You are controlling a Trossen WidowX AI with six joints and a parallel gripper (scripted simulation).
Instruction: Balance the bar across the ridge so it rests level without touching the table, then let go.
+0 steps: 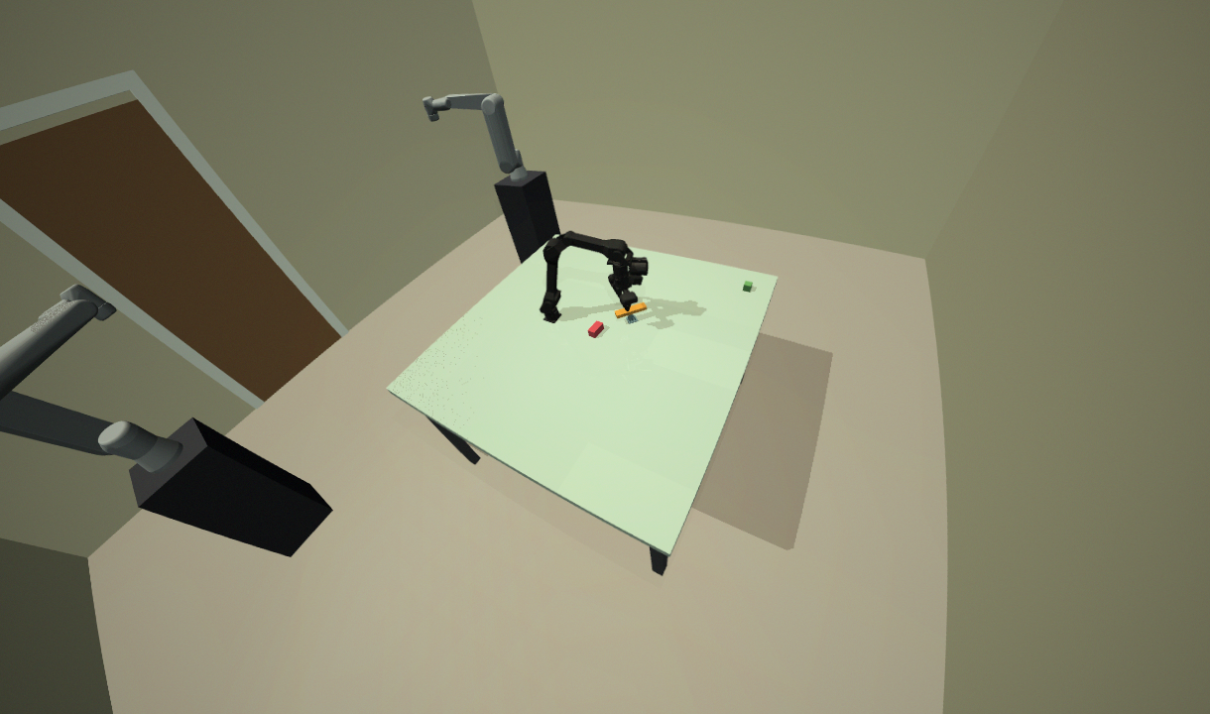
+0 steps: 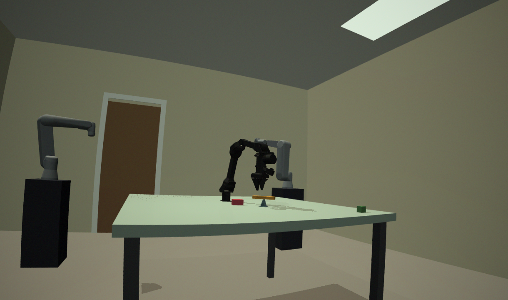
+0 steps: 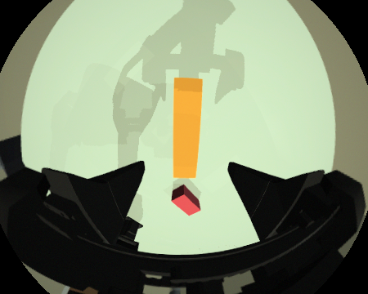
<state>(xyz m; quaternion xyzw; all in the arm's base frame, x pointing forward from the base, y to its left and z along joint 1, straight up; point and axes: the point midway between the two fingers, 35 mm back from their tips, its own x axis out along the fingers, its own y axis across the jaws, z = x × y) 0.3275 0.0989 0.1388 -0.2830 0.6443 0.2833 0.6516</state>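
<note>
The orange bar (image 1: 630, 309) (image 2: 263, 197) (image 3: 187, 127) rests level across the small dark ridge (image 2: 263, 203) (image 1: 631, 318), with both ends off the green table (image 1: 573, 416) (image 2: 196, 216). My gripper (image 2: 260, 188) (image 1: 628, 299) (image 3: 187, 166) is open and empty. It hangs a short way above the bar's middle, clear of it. In the wrist view the two fingers stand wide apart on either side of the bar's near end. The ridge is hidden under the bar in the wrist view.
A red block (image 1: 596, 328) (image 2: 237, 201) (image 3: 186, 201) lies on the table left of the ridge. A small green cube (image 1: 748, 286) (image 2: 360, 208) sits near the table's far right corner. Two grey arms on black pedestals (image 1: 227, 497) (image 2: 43, 220) stand off the table.
</note>
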